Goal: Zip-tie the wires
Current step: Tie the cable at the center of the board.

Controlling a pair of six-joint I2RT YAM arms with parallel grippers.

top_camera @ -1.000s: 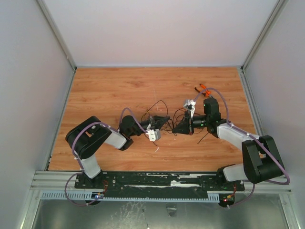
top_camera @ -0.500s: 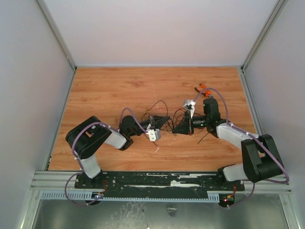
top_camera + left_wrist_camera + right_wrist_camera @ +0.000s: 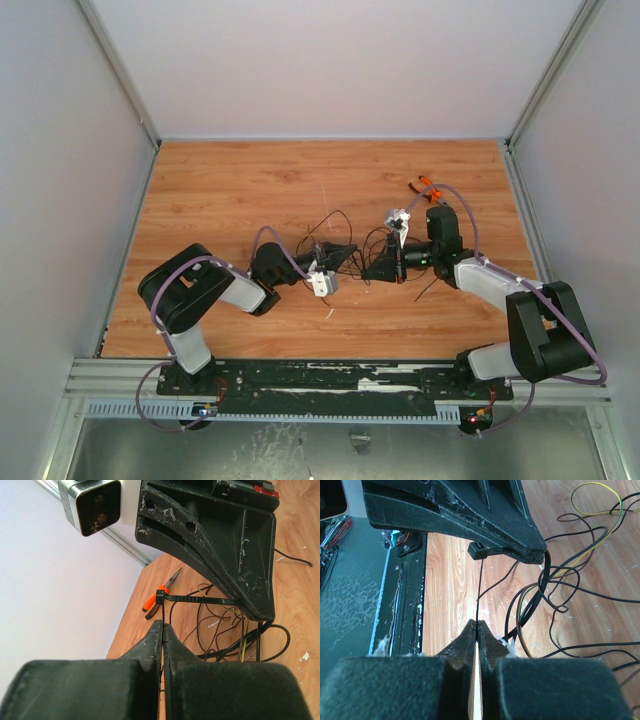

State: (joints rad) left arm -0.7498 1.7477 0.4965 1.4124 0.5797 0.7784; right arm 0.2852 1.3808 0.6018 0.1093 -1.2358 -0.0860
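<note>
Wires [image 3: 352, 243] sprawled left-to-right; zip tie [image 3: 200, 600] stretched likewise

wires [image 3: 372, 243] tangled mid-table, pliers [image 3: 428, 190] far right, table [image 3: 240, 185] open beyond

The left end effector [image 3: 162, 626] has its fingers pressed together on a black zip tie [image 3: 200, 600], and the strap runs across to the tip of the right end effector [image 3: 254, 614]. Dark wires [image 3: 235, 649] loop on the wooden tabletop [image 3: 295, 580] beneath. Orange-handled pliers [image 3: 152, 610] lie beyond.
</note>
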